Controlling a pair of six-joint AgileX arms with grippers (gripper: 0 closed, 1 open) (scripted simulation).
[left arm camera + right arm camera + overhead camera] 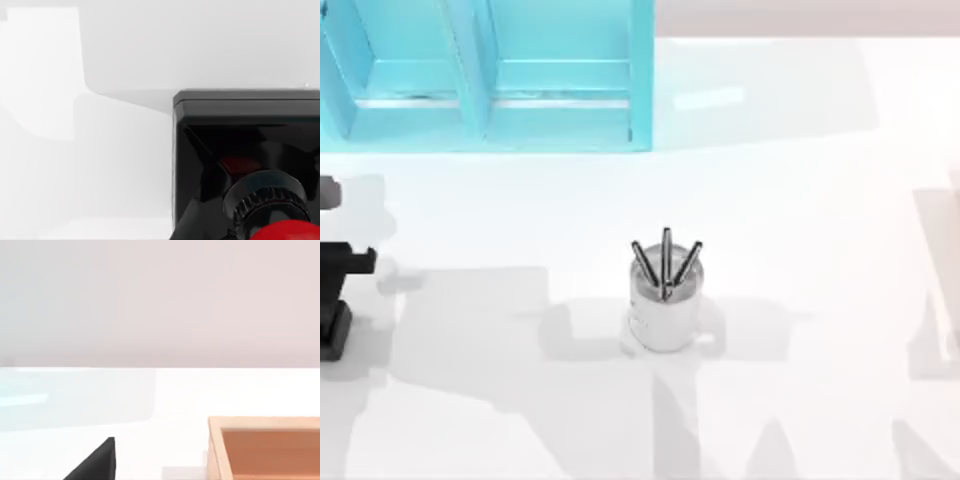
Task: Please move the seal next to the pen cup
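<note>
One white table (pixel 800 200) takes up most of my top view. A turquoise shelf unit (pixel 490 75) stands along its far edge toward the left. In the right wrist view a shallow wooden box (pixel 265 447) sits on the same white surface. Beside it is a black wedge of my right gripper (pixel 97 462), and I cannot tell whether that hand is wide or narrow.

My left gripper (pixel 345 262) is at the far left edge of the table in the top view, a black crossbar shape with the seal's black block below it. It is well apart from everything on the surface but the seal. I cannot tell whether it is spread, pinched or holding anything.

Near the middle of the table stands the pen cup (pixel 665 315), a short white-silver cylinder, upright. Three dark grey pens (pixel 666 262) fan out of its top.

The seal (pixel 250 150) shows close up in the left wrist view. Its black square block rests on the white surface, a ribbed black neck rises from it, and the glossy red knob is cut off at the frame edge. With my left arm at the left edge, the seal is nowhere near the cup.
</note>
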